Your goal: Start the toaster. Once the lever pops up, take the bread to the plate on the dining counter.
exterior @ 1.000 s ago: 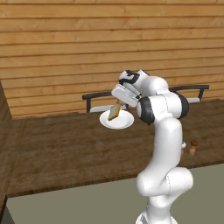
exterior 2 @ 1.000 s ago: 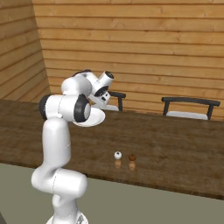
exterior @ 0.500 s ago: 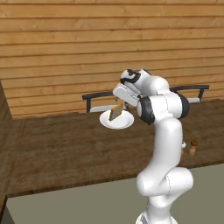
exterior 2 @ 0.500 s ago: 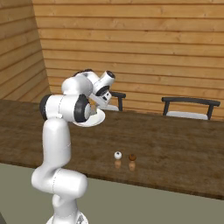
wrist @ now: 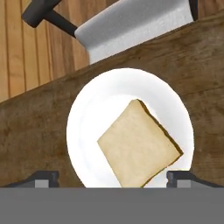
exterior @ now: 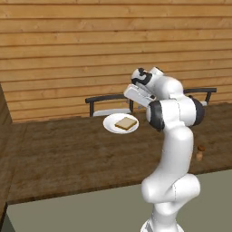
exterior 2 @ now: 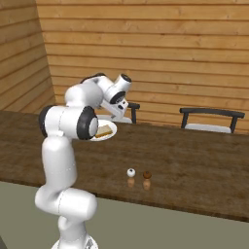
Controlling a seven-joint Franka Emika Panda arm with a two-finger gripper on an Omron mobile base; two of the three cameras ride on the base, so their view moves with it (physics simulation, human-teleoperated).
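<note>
The bread [wrist: 139, 146], a tan slice with a brown crust, lies flat on the round white plate [wrist: 100, 109]. The plate [exterior: 111, 124] rests on the dark wood dining counter [exterior: 68, 154] near its far edge. My gripper [wrist: 113, 178] hovers just above the slice and is open, its fingertips [wrist: 43, 177] wide apart and touching nothing. From the right base camera, the bread [exterior 2: 103, 130] and plate [exterior 2: 111, 129] peek out behind my arm's elbow. The toaster and its lever are out of view.
Two dark chairs [exterior: 106, 102] [exterior: 204, 93] stand behind the counter against the plank wall. Two small shakers [exterior 2: 131, 172] [exterior 2: 147, 175] sit on the counter near its front edge, right of my arm.
The bread hung tilted in my shut gripper over the plate. The jaws have opened and the slice now lies flat on the plate. The arm has moved up a little.
</note>
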